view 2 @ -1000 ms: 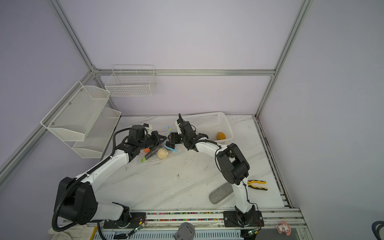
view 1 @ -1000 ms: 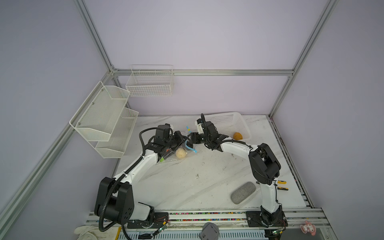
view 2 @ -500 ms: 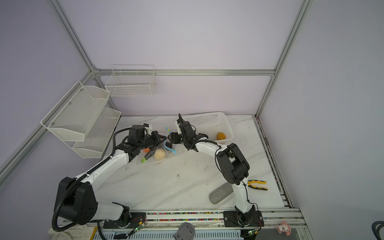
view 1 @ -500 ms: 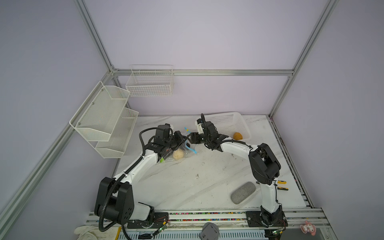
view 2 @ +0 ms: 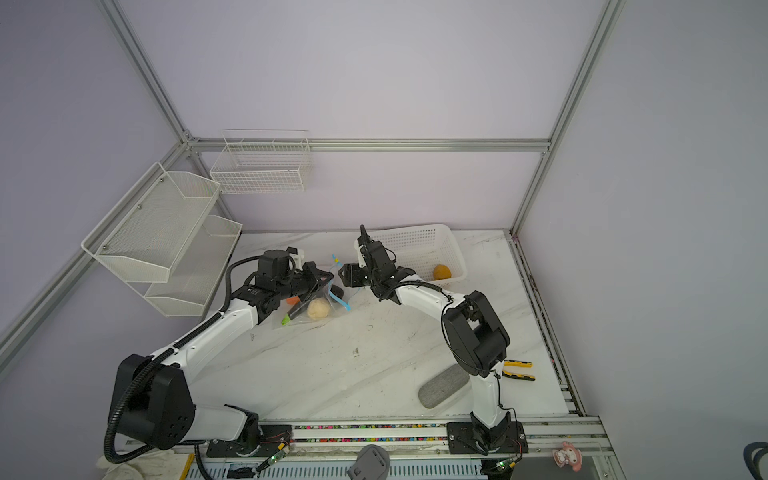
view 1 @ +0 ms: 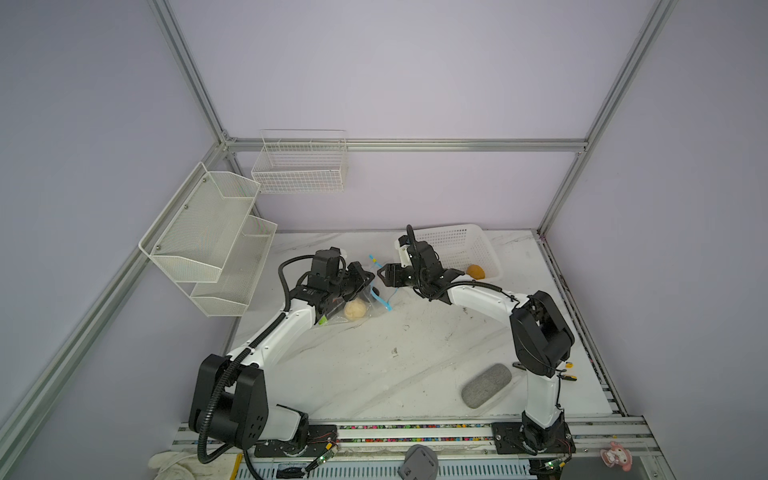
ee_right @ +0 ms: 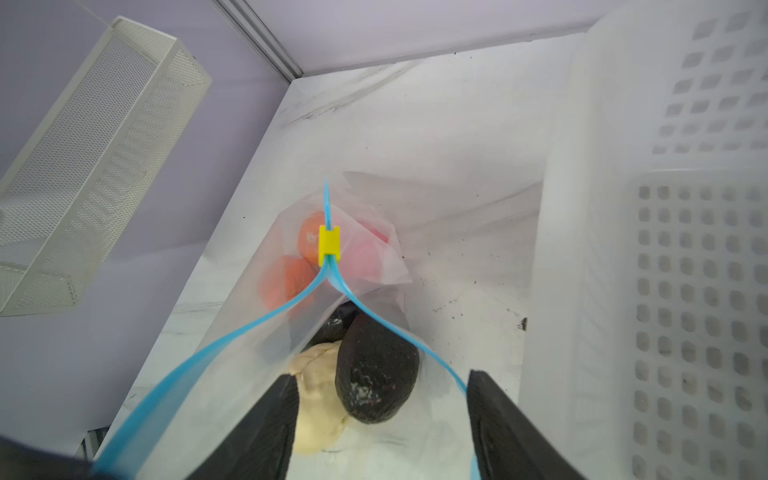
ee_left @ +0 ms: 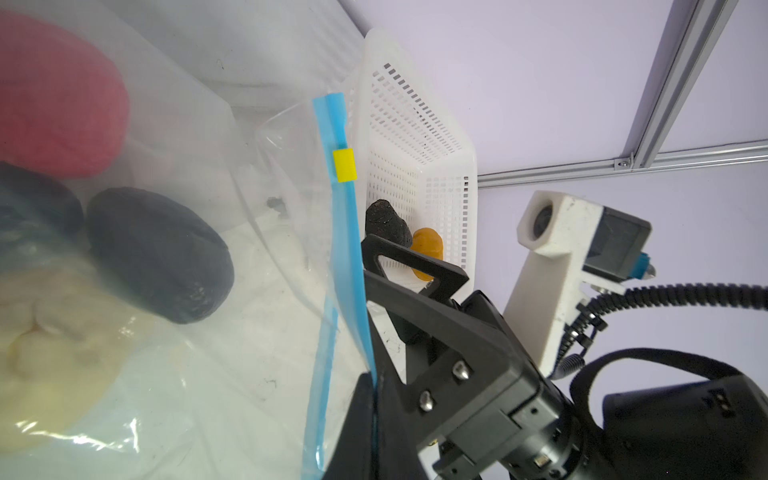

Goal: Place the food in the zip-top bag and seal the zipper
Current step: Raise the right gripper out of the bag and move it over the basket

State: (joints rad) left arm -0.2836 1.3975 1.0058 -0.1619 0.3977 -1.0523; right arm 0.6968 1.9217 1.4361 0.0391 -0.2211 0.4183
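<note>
Right wrist view: right gripper (ee_right: 380, 374) has its jaws spread wide and holds nothing. It is poised at the mouth of the zip-top bag (ee_left: 266, 174), with one finger (ee_right: 498, 415) against the parted zipper (ee_left: 345, 241)

Left gripper (view 2: 320, 277) is clamped tight on the zipper strip at the bag's near end, propping the mouth up

Already inside the bag:
- pink piece (ee_left: 54, 104)
- two orange pieces (ee_right: 309, 239)
- cream piece (ee_right: 316, 399)
- black piece (ee_right: 376, 374), with a second dark one behind it

Yellow tab (ee_right: 329, 245) sits at the bag's far corner. The strip is split open from there to the mouth, so sealing has not started

Outside the bag, in the white basket (view 1: 465, 245) just beside it:
- yellow-brown piece (view 1: 475, 271)
- what looks like one more black piece (ee_left: 388, 226) next to it

Whether basket and bag touch, cannot tell

Judgement: loading is mostly done, roughly six in and two to go. After that the tab has to be run the whole length of the strip
</note>
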